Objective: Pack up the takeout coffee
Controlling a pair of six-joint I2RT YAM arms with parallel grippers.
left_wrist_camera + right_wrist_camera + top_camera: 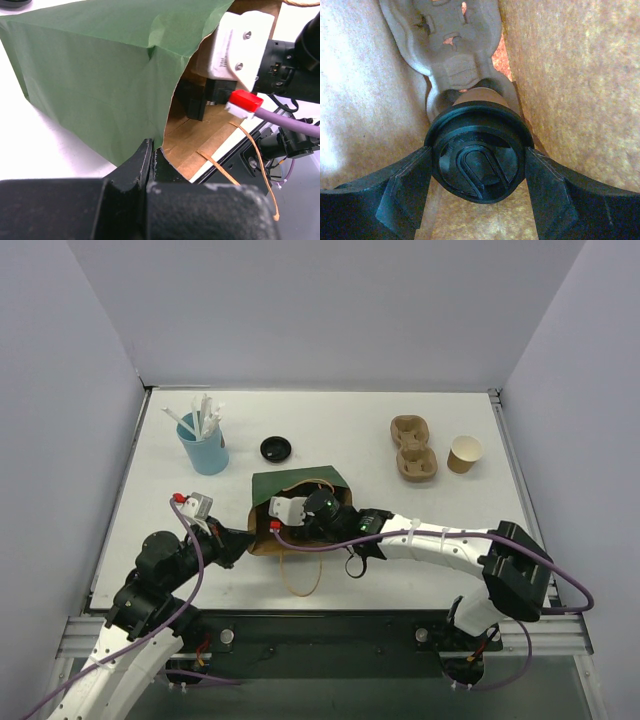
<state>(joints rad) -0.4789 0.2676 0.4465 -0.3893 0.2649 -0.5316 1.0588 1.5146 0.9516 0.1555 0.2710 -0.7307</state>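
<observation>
The step in hand is, in my judgement, the placing of the coffee inside the bag. The green paper bag with a brown inside [300, 485] stands tilted on the white table [350, 420], its mouth up and toward the arms; the right gripper [477, 167] is reaching deep into it. Between its two black fingers [405, 192] sits the takeout coffee [479, 145], a tan paper cup under a round black plastic lid; the jaws stand partly open, just as wide as the lid, and both seem to touch its rim, so I take the cup as held. Just beyond the cup lies a grey-brown moulded-pulp tray [455, 60]; whether the cup stands in one of its wells I cannot tell. The left gripper [151, 162] is closed on the edge of the bag's mouth and holds it up.

The next move calls for a gentle release of the lid; then the right arm should draw straight back out of the mouth, without dragging the cup or catching the tan twine handle [300, 575]; the left pinch should last until then.
</observation>
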